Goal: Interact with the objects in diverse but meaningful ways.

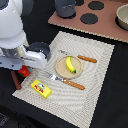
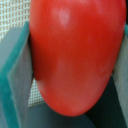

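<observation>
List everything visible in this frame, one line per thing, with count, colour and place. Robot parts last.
tomato: 1, red, held between the gripper pads in the wrist view
banana: 1, yellow, on the round plate
plate: 1, tan, middle of the mat
knife: 1, metal blade with orange-brown handle, beside the plate on the far side
fork: 1, metal with orange-brown handle, beside the plate on the near side
yellow block: 1, yellow with red marks, near corner of the mat
striped cloth mat: 1, beige
toy stove top: 1, brown with black burners, far side
pot: 1, grey, on the stove
bowl: 1, pale, exterior view's right edge
table: 1, black
gripper: 1, grey pads, shut on the tomato
</observation>
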Available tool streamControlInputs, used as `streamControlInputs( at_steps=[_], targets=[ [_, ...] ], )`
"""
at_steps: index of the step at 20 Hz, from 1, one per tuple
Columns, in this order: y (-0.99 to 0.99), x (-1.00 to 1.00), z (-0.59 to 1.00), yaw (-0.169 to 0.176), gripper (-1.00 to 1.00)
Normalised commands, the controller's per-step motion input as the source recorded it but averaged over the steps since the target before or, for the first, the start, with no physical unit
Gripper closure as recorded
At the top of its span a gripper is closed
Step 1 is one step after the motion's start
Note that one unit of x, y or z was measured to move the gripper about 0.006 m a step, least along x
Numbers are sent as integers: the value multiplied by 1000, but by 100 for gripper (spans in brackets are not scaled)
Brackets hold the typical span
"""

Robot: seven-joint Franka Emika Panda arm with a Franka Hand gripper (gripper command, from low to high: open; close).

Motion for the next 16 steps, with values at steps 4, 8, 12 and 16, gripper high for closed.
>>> streamControlInputs(
  at_steps=[4,8,12,16],
  targets=[
    [52,-321,963,-3,100],
    [354,26,864,0,100],
    [741,424,550,0,100],
    [939,624,476,0,100]
  ],
)
